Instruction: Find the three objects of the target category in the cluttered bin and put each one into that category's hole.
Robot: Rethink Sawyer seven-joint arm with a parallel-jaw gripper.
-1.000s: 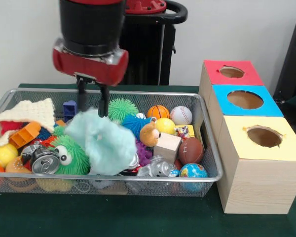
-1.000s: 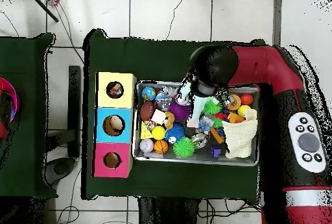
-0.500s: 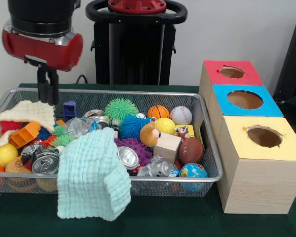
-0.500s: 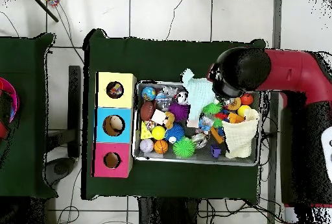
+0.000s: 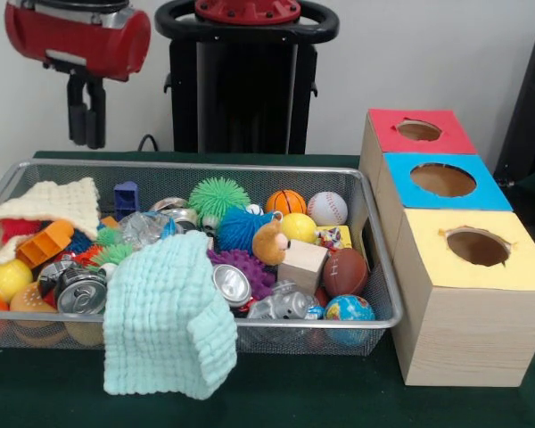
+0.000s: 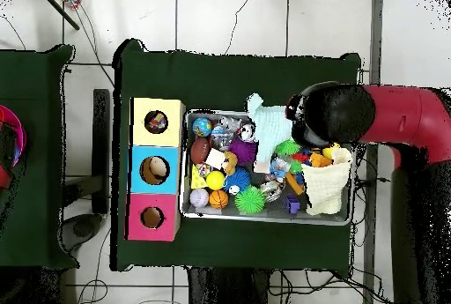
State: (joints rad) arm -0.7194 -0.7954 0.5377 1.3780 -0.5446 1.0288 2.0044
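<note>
My gripper (image 5: 86, 138) hangs above the near rim of the wire bin (image 5: 250, 167), left of the middle, shut and holding nothing. In the overhead view the arm's head (image 6: 339, 114) covers it. A mint cloth (image 5: 165, 321) lies draped over the bin's near rim, also seen as the mint cloth (image 6: 271, 124) from above. Inside the bin are a basketball (image 5: 286, 201), a baseball (image 5: 326, 208), a yellow ball (image 5: 299, 227), a football (image 5: 345, 272), a globe ball (image 5: 349, 309), crushed cans (image 5: 80, 290) and a wooden block (image 5: 301, 266).
Three boxes with holes stand right of the bin: red (image 5: 419, 130), blue (image 5: 443, 179) and yellow (image 5: 477, 246). A cream cloth (image 5: 49, 205) covers the bin's left end. Spiky green (image 5: 218, 194) and blue (image 5: 241, 227) balls lie mid-bin.
A second ago the mint cloth hung at the gripper over the bin. It dropped onto the near rim; the gripper moved left and has since risen a little.
</note>
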